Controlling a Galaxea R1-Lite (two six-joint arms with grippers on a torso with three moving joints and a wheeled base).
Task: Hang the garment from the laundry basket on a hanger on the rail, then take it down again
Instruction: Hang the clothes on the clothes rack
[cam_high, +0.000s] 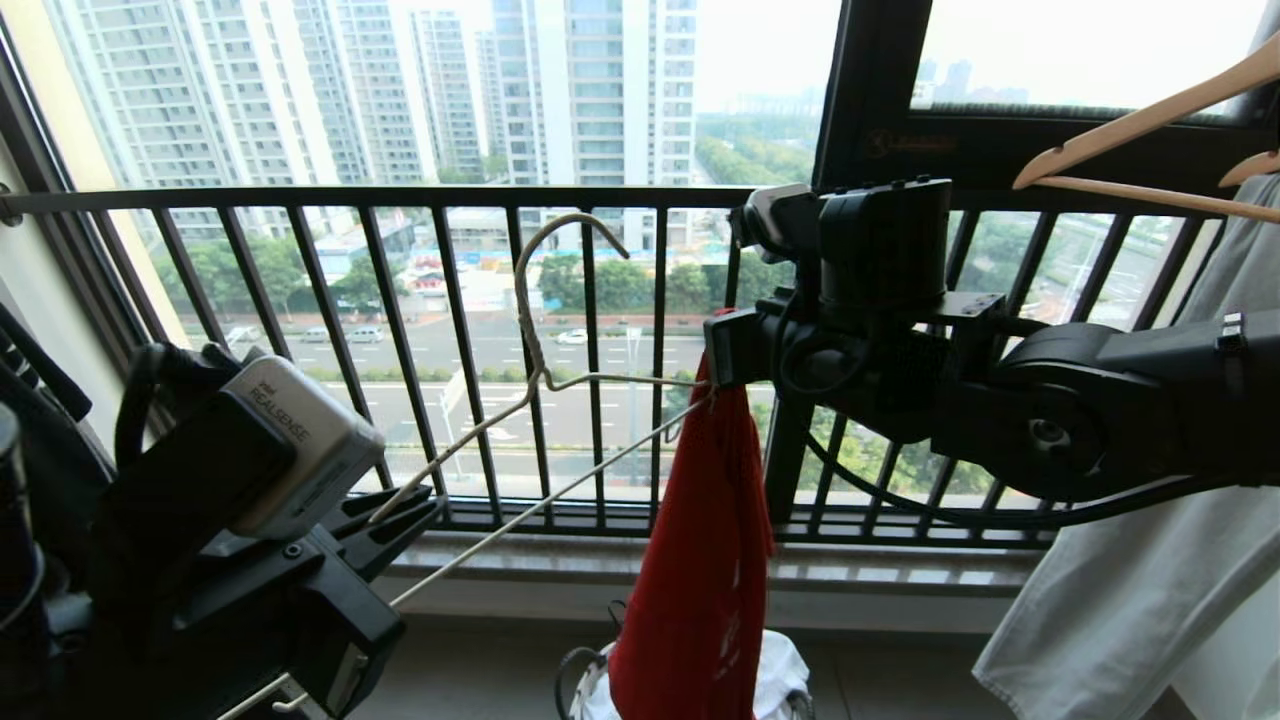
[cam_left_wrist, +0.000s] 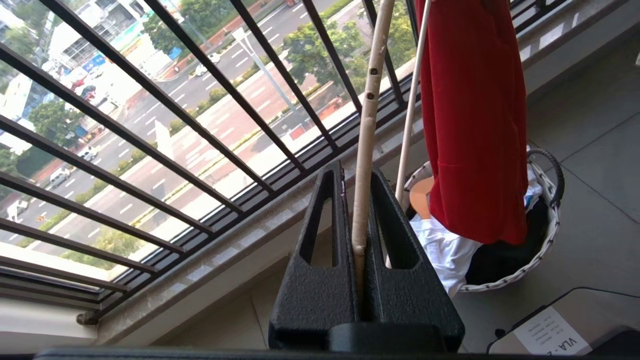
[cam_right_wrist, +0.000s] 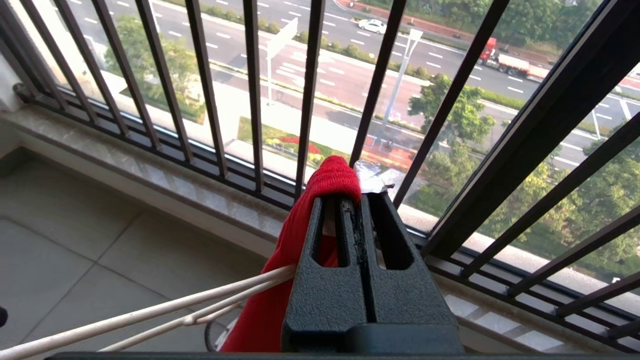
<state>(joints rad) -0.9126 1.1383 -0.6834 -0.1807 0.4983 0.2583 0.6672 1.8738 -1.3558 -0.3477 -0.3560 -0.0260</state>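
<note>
Hazy daylight pours in through the thin black barred window railing (cam_high: 400, 340), so the sky beyond is washed out to near white. Against it, the robot's black arms read as dark, nearly detail-free shapes in the head view. The hanging red cotton T-shirt (cam_high: 700, 560) stays vivid. Shadows on the grey tiled floor (cam_right_wrist: 75, 240) are soft, perhaps from overcast light. Straight bars bow slightly toward the frame edges.
</note>
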